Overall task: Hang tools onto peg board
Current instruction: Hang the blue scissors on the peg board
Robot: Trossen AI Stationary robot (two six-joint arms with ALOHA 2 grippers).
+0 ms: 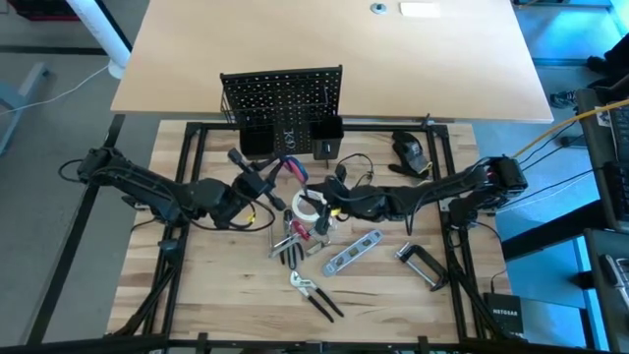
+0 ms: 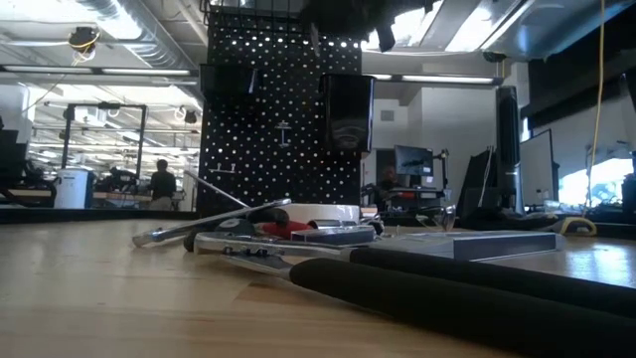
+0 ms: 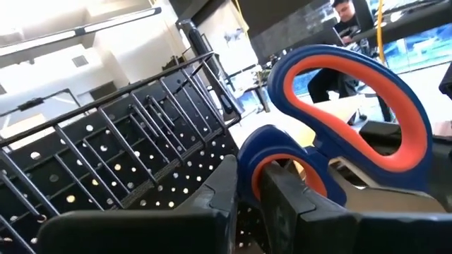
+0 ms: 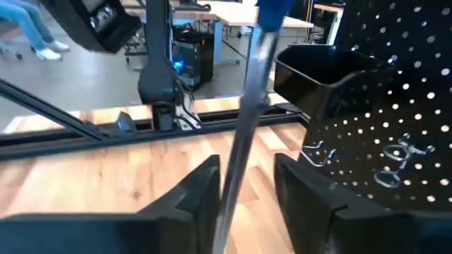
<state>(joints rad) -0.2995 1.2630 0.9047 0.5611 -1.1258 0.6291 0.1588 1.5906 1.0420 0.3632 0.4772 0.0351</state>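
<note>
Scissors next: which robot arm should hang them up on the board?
Probably the left: its gripper is shut on the scissors, right beside the peg board. The right gripper just straddles their blade.

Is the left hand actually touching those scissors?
Touching. The left wrist view shows the left hand with both fingers pressed against the smaller handle loop of the scissors.

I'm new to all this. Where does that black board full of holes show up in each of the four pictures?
High view: the peg board is at upper centre, seen from above.
Low view: upright at centre.
Left wrist view: tilted at lower left, behind the scissors.
Right wrist view: at the right edge.
Shared landmark: its black square cup, in all but the left wrist view.
</note>
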